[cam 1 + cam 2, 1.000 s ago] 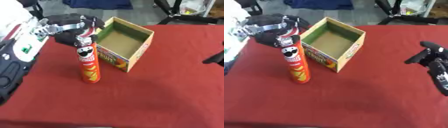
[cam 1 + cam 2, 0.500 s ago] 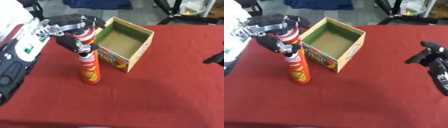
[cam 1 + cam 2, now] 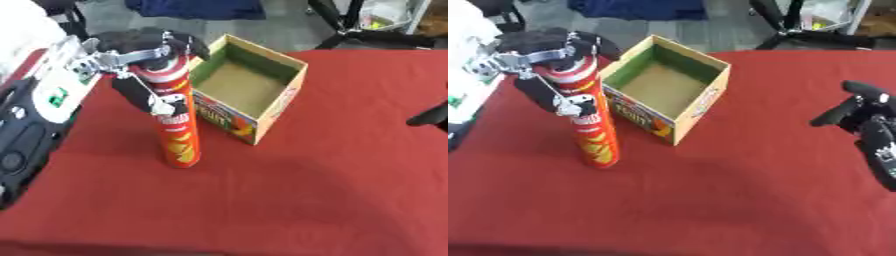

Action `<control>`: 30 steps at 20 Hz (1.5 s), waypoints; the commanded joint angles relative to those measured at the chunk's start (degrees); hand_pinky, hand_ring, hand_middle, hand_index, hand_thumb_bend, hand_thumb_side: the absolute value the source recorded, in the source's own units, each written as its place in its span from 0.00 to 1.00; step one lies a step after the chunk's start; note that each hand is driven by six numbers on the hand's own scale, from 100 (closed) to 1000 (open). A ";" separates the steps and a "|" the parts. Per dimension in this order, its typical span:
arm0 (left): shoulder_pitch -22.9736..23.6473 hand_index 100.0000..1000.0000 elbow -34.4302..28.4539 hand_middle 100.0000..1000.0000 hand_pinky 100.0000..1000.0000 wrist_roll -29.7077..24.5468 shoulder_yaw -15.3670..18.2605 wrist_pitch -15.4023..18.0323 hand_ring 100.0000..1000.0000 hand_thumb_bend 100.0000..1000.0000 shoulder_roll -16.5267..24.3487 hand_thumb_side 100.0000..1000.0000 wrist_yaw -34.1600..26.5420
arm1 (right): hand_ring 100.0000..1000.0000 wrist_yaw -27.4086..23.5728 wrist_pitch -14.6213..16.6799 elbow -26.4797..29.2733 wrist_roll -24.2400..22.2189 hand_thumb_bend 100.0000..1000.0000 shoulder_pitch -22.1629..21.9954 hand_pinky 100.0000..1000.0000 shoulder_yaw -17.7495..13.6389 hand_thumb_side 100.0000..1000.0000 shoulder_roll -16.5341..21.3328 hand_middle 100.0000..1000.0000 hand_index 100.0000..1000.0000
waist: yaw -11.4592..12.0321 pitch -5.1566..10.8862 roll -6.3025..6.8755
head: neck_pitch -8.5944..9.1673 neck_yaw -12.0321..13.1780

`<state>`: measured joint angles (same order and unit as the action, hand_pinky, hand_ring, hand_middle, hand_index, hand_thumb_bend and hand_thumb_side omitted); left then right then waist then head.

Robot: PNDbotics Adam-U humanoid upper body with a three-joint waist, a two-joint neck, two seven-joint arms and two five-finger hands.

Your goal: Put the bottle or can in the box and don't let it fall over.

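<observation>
Left hand [image 3: 144, 60] curled round the top of the red can [image 3: 175, 122], which stands upright on the red worktop [image 3: 306, 190], just left of the open cardboard box [image 3: 667, 95]. Can label is blurred, yellow chip shapes only; box print reads 'FRUIT'. Open worktop in front and right. Right hand [image 3: 868, 120] near the right edge, fingers apparently relaxed.
</observation>
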<state>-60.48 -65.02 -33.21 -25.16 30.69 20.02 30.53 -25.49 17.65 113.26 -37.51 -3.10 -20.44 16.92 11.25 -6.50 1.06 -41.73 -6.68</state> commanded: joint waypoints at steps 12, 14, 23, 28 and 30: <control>0.88 0.67 1.91 0.60 0.34 -18.76 -1.04 17.74 0.52 0.26 0.20 0.15 1.28 | 0.60 -0.47 -0.14 1.33 0.31 0.00 0.29 0.65 -0.50 0.47 1.53 0.50 0.87 | -0.05 0.25 -0.22 | -0.17 -0.19; 0.84 0.64 1.62 0.53 0.34 -18.76 -0.94 17.44 0.52 0.26 0.23 0.15 1.29 | 0.60 -0.49 -0.17 1.33 0.31 0.00 0.29 0.65 -0.50 0.47 1.54 0.50 0.87 | -0.05 0.25 -0.22 | -0.16 -0.21; 0.70 0.38 0.91 0.46 0.29 -18.76 -0.55 16.87 0.48 0.19 0.25 0.16 1.34 | 0.59 -0.59 -0.34 1.33 0.43 0.00 0.33 0.65 -0.53 0.47 1.57 0.50 0.87 | -0.04 0.26 -0.20 | -0.17 -0.26; 0.50 0.19 -0.59 0.43 0.23 -18.76 0.25 16.42 0.45 0.25 0.43 0.16 1.22 | 0.59 -0.63 -0.43 1.33 0.50 0.00 0.35 0.65 -0.53 0.47 1.56 0.50 0.87 | -0.03 0.27 -0.20 | -0.12 -0.26; 0.47 0.15 -1.06 0.41 0.21 -18.76 0.43 16.35 0.43 0.24 0.50 0.16 1.04 | 0.59 -0.63 -0.47 1.33 0.52 0.00 0.35 0.65 -0.53 0.47 1.55 0.50 0.87 | -0.04 0.26 -0.19 | -0.12 -0.25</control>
<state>-60.32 -66.20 -34.01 -24.37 29.89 19.63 30.80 -25.56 17.26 113.26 -37.12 -3.09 -20.44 16.92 11.25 -6.43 1.05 -41.75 -6.84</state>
